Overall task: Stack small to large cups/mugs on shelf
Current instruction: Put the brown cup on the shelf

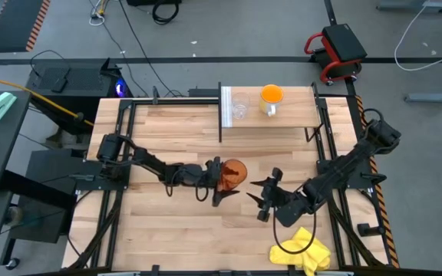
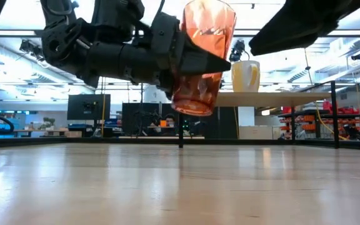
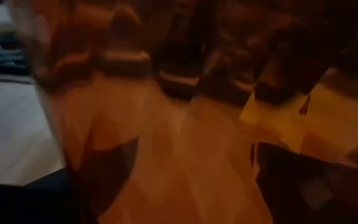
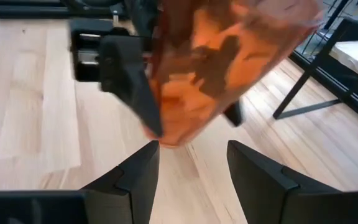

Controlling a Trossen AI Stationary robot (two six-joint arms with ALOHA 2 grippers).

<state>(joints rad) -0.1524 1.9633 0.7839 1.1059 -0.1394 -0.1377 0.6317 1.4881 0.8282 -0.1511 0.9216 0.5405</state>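
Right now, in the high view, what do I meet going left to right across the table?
Left claw gripping the amber tumbler → right claw, open → yellow cloth. On the shelf: clear glass cup → orange mug.

No writing, label, brand or number can be read anywhere here. Nothing on the table, the shelf or the arms carries legible lettering.

Bright even overhead light, dim blurred left wrist view, motion-blurred tumbler [image 4: 216, 68]
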